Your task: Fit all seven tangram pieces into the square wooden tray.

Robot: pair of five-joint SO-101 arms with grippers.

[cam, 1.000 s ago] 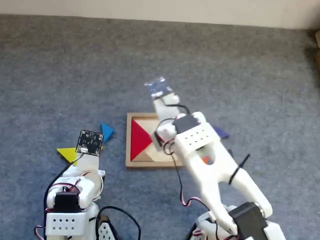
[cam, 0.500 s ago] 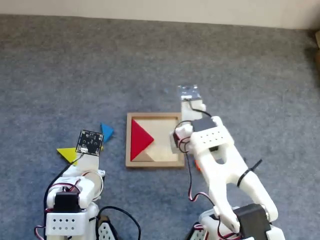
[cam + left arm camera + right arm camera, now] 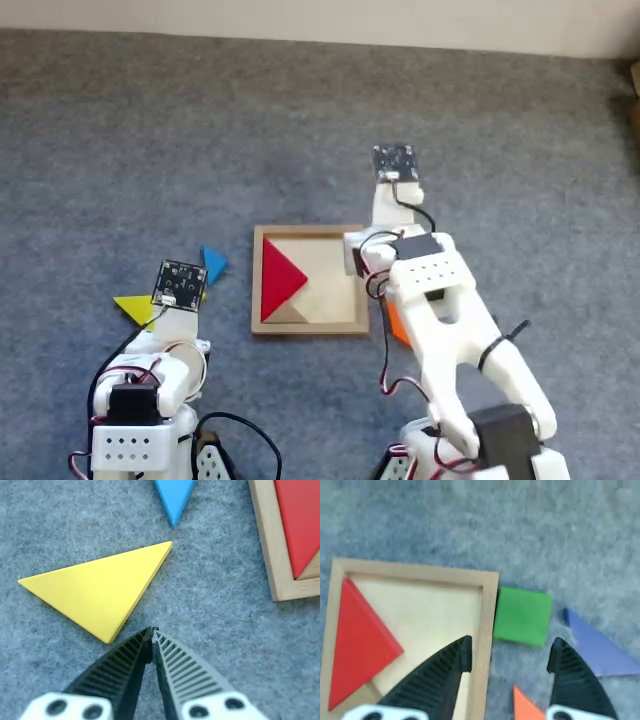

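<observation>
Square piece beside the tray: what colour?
The square piece is green, clearest in right wrist view.

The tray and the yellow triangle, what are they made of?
Tray: unpainted pale wood, matte, with faint grain on its rim. Yellow triangle: likely painted wood, smooth even colour and a thick flat edge; plastic can't be ruled out.

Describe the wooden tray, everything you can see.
The tray is square, pale wood, with a raised rim and a shallow recessed floor. It lies flat on the grey carpet. A red triangle sits inside along one side; most of the floor is bare. A green square lies just outside one rim, possibly touching.
</observation>
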